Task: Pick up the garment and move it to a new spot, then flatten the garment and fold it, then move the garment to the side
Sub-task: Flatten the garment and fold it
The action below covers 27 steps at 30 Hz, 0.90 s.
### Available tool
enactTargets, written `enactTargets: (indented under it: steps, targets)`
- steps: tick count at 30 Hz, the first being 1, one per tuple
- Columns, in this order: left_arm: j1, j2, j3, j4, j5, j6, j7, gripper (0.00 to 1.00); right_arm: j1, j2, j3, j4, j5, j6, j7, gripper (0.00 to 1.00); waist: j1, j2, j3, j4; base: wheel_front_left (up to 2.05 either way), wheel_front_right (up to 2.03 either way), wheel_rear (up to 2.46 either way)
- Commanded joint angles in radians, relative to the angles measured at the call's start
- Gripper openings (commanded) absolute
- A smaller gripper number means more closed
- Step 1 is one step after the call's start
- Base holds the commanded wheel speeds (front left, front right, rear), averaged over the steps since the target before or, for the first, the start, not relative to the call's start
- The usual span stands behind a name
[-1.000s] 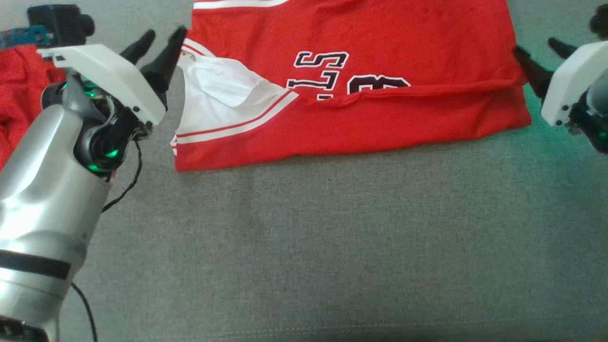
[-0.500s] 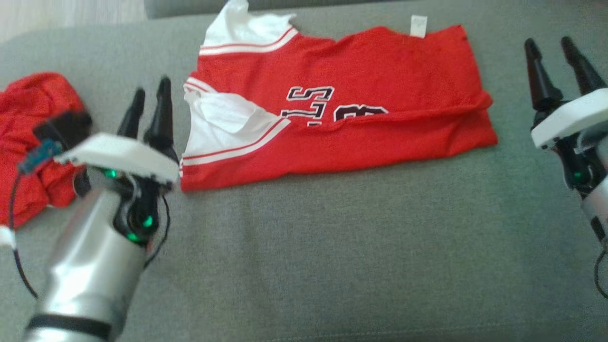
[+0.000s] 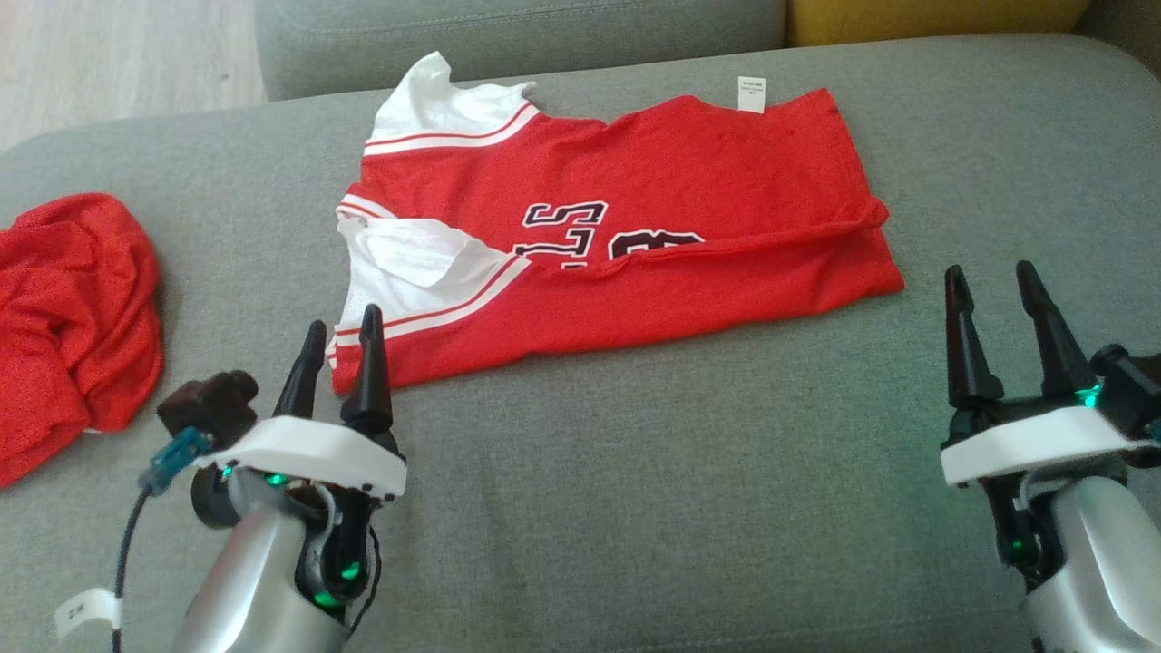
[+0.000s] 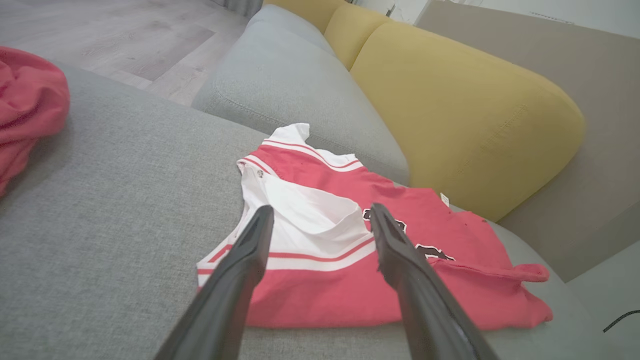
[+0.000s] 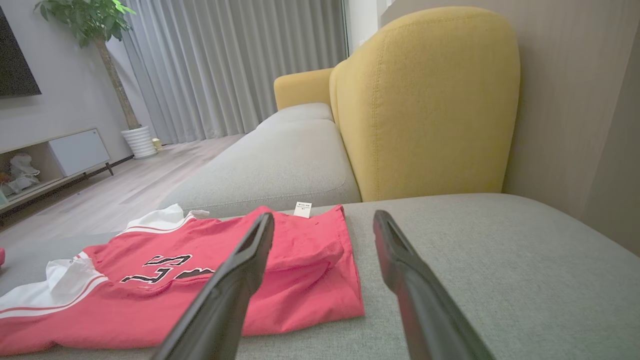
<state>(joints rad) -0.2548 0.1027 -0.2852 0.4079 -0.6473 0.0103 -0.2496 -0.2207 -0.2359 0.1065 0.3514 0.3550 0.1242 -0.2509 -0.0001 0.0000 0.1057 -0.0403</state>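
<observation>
The garment is a red jersey with white trim and dark lettering, lying on the grey sofa seat with its near long edge folded up over the print. It also shows in the left wrist view and the right wrist view. My left gripper stands open just short of the garment's near left corner, nothing between its fingers. My right gripper is open too, off the garment's near right corner and apart from it.
A crumpled red cloth lies at the seat's left end. Behind the garment rise a grey cushion and a yellow backrest. Wooden floor shows beyond the far left. Bare seat stretches in front of the garment.
The head camera has tilted up, so the whole jersey and the sofa back now show. Both grippers have pulled back from the garment's side edges toward me, staying open.
</observation>
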Motion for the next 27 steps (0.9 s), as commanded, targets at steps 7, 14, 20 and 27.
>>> enactTargets:
  steps: [7,14,20,27]
  targets:
    - [-0.054,0.002,0.044,0.047,0.087,0.024,-0.012,1.00,-0.002,0.033,-0.021,-0.091,-0.046,0.007,0.001,1.00,0.0001,0.0000,0.017,-0.022,0.00,0.00,0.00]
    - [-0.132,0.039,0.045,0.195,0.150,0.103,0.003,1.00,-0.004,0.049,-0.025,-0.122,-0.058,0.007,0.018,1.00,0.0001,0.0000,0.048,-0.041,0.00,0.00,0.00]
    - [-0.199,0.061,0.032,0.315,0.170,0.123,0.050,1.00,-0.010,0.054,-0.020,-0.131,-0.058,0.007,0.022,1.00,0.0001,0.0000,0.073,-0.060,0.00,0.00,0.00]
    - [-0.256,0.078,0.002,0.435,0.185,0.117,0.111,1.00,-0.023,0.055,-0.018,-0.133,-0.059,0.007,0.021,1.00,0.0001,0.0000,0.097,-0.077,0.00,0.00,0.00]
